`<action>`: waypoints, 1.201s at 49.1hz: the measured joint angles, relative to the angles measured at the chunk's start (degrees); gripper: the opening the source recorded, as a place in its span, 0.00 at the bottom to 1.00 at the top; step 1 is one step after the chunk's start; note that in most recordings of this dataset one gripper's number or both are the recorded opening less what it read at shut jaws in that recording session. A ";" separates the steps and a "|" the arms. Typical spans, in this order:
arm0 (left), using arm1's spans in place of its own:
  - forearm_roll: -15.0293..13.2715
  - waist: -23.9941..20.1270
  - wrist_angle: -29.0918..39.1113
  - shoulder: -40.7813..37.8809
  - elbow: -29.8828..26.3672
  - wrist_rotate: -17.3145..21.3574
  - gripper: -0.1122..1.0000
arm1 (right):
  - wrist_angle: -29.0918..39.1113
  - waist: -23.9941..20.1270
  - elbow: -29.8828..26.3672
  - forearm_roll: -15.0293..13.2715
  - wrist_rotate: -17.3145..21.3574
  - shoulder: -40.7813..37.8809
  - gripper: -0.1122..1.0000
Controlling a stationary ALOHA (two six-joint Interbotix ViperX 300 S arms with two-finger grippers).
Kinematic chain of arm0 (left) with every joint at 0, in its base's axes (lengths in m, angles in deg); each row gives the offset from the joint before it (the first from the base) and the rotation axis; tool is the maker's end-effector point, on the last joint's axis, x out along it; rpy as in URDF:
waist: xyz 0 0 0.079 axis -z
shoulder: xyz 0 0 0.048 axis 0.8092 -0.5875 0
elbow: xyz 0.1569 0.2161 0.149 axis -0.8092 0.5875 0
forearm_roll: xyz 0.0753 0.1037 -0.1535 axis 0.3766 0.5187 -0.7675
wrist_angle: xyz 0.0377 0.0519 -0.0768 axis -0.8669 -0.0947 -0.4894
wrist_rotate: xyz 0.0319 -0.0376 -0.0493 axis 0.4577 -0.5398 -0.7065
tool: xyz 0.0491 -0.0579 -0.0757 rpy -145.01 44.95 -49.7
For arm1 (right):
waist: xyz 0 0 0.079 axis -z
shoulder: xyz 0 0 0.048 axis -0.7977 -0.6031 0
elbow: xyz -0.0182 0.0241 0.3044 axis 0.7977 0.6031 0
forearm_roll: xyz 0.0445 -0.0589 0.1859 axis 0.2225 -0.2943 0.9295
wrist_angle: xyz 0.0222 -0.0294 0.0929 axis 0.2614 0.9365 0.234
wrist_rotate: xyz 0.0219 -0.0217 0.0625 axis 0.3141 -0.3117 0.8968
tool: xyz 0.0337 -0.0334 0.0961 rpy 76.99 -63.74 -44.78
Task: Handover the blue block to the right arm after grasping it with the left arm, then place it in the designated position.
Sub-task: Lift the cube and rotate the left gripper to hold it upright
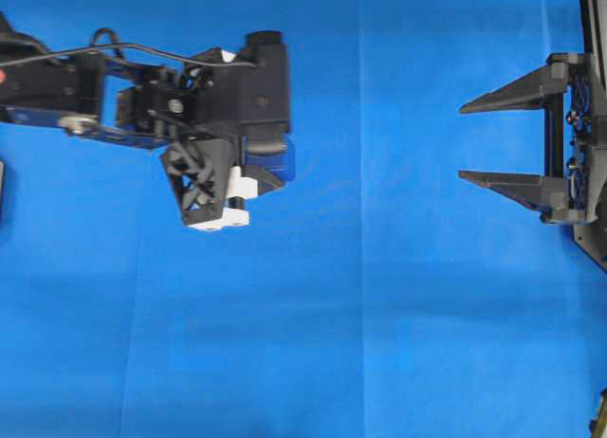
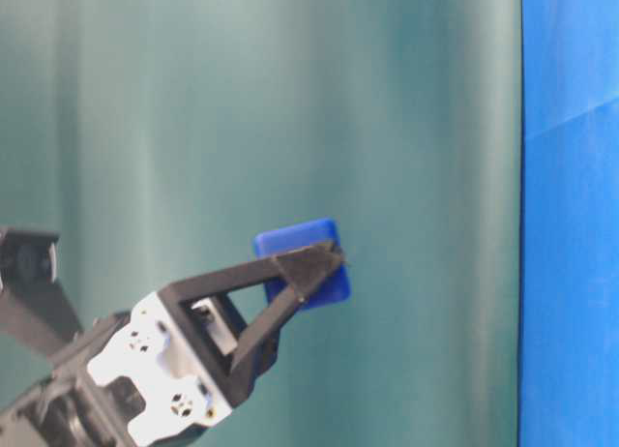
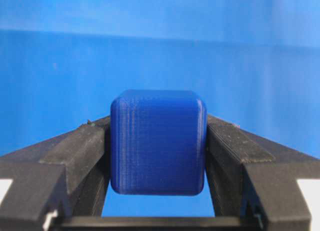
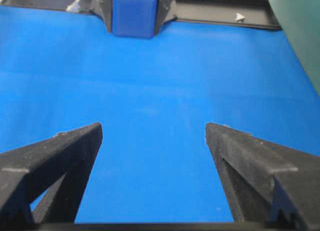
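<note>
Left gripper (image 3: 157, 156) pinching blue block (image 3: 158, 141) off the blue cloth (image 1: 379, 343); right gripper (image 1: 469, 142) spread wide, well apart
Risk: thin fingertip pinch, block could twist or drop if right jaws close off-centre at handover

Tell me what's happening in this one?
The left arm's gripper is shut on the small dark-blue cube, pinching it between its black fingertips above the bright blue cloth. The right arm's gripper waits on the far side with its jaws wide open and empty, pointing toward the cube. There is a clear gap between them, so the handover has not yet happened.
</note>
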 measured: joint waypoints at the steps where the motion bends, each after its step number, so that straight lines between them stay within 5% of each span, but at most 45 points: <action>1: 0.00 0.00 -1.49 0.53 0.88 0.00 0.52 | 0.00 0.00 0.00 0.00 0.00 0.00 0.97; 30: 0.00 0.00 -46.67 14.41 24.96 1.41 0.52 | -1.23 0.00 0.00 -0.09 0.00 0.00 0.97; 49: -0.18 0.00 -49.13 15.03 25.93 1.41 0.52 | -1.58 0.00 0.00 -0.79 -0.62 -0.09 0.97; 59: -0.26 0.00 -49.75 15.21 26.02 1.23 0.52 | -1.32 0.00 -0.97 -7.47 -2.02 -0.09 0.97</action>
